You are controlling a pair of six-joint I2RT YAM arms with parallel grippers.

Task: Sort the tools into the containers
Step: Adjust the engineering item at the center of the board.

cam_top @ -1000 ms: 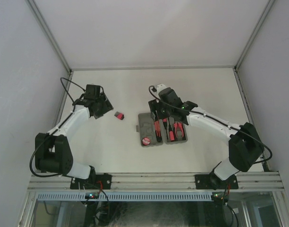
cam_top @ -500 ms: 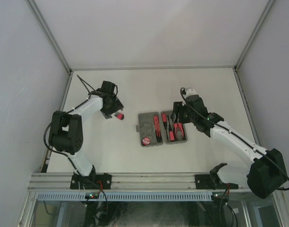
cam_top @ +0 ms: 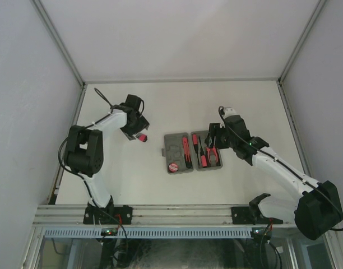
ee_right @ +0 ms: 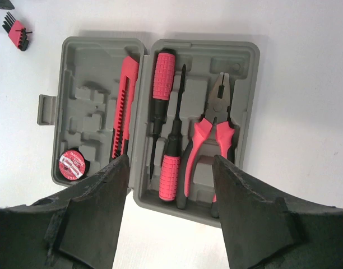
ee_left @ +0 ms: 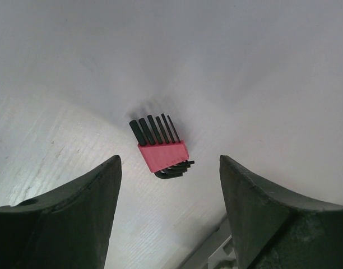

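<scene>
Over the hex key set (ee_left: 162, 155), left end effector (ee_left: 167, 182) hovers spread, seemingly tilted.

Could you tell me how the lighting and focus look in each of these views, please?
Left wrist view: hex key set sharp, with a soft shadow beyond it; the near fingers dark and blurred. Right wrist view: tool case evenly lit and crisp, fingers again dark and soft. Top external view: flat, diffuse light over the table, fine detail lost.
</scene>
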